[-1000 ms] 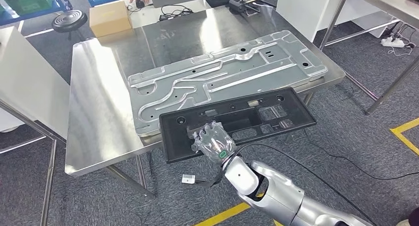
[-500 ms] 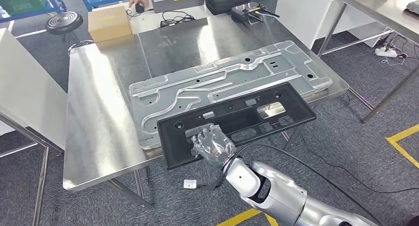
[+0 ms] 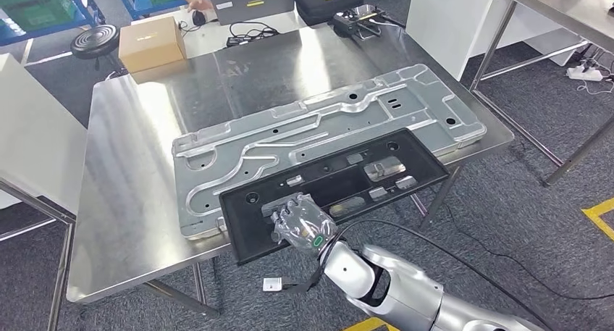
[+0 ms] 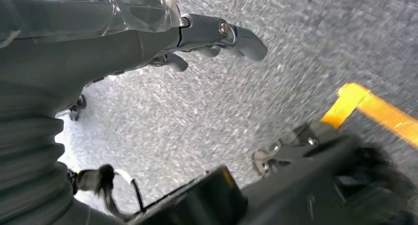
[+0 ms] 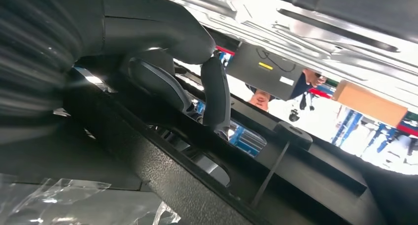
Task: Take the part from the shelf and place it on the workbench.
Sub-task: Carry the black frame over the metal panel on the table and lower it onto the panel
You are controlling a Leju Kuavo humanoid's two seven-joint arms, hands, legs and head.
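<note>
- Three views up: from the head view I see the right hand (image 3: pixel 303 222) gripping the black plastic panel (image 3: pixel 333 188) at its near long edge, fingers hooked into a cut-out.
- The right wrist view gives me what the head view can't: the thumb (image 5: pixel 162 35) lies over the panel's rim (image 5: pixel 162 176) and the dark fingers (image 5: pixel 216 94) curl down into the opening, so that hand is clamped on the part.
- The left wrist view looks down at grey carpet (image 4: pixel 207 116) and a yellow floor line (image 4: pixel 379 112); the left hand (image 4: pixel 148 38) hangs there with nothing in it, fingers only loosely apart.
- The panel's far long edge lies over the grey stamped metal plate (image 3: pixel 326 128) on the steel workbench (image 3: pixel 123 200); its near edge overhangs the bench's front edge, with my hand gripping it left of its middle. I can't tell whether it rests on the plate or floats just above.
- The bench left of the plate is bare steel; at the back edge is a cardboard box (image 3: pixel 150 45), and a black case (image 3: pixel 329 1) stands on a white table behind.
- A second steel table (image 3: pixel 565 12) stands well apart to the right, open carpet between.
</note>
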